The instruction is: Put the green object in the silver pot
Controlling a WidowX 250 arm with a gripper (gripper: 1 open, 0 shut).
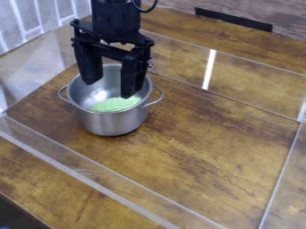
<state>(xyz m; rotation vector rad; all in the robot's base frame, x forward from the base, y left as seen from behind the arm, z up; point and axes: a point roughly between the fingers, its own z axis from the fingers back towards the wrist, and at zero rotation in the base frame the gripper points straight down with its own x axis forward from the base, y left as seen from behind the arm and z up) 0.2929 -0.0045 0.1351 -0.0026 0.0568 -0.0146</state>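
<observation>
Claw (110, 88) over pot (113, 123) — grip unreadable. Green piece (114, 105) inside; placing looked done, next move called for straight lift.

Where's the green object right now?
In the camera view, the green object lies inside the silver pot, on its bottom, just below the dark jaws, in the left half of the picture.
</observation>
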